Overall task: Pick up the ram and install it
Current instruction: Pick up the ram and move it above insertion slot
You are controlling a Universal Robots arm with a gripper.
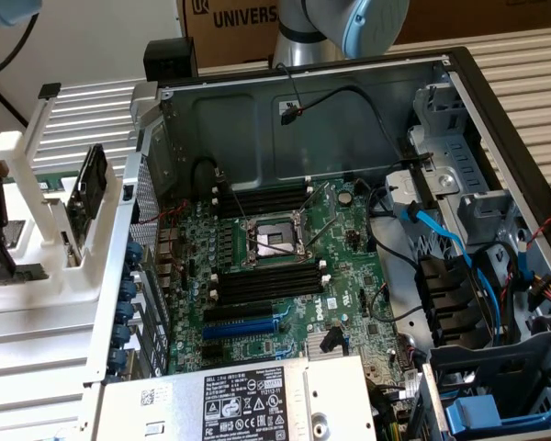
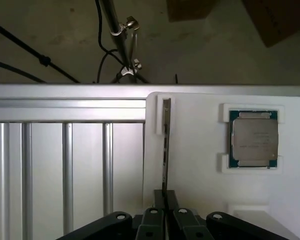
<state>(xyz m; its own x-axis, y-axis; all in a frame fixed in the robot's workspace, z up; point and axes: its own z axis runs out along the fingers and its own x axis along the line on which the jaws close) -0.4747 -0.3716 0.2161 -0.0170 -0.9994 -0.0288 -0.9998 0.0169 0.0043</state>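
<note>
Ribbed metal desk [image 2: 65, 165] runs under the hand and off to one side of it, with bare floor past its far edge.

Largest on it is one open computer case [image 1: 349, 101], well apart from the hand toward the exterior view's right. It holds one motherboard [image 1: 340, 230] with one processor socket [image 1: 274, 241]. Two banks of black memory slots sit on either side of the socket, one on the far side [image 1: 262, 197] and one on the near side [image 1: 268, 280]. One blue expansion slot [image 1: 243, 327] lies nearer the camera. No stick can be made out in either bank, so the installing looks wholly undone.

Directly under the hand sits one white holder [image 2: 200, 190]. The ram [image 2: 165, 145], the one stick that can be counted, stands on edge in the holder's groove and runs straight away from the fingertips. The hand [image 2: 165, 197] is narrow, its two fingers pinched on the stick's near end.

The grasp seems made, but the stick appears seated in the groove, so the lift out, the carry to the case and the seating are left. One processor chip [image 2: 253, 138] lies in its own recess of the holder, beyond the hand and apart from the ram, untouched.
</note>
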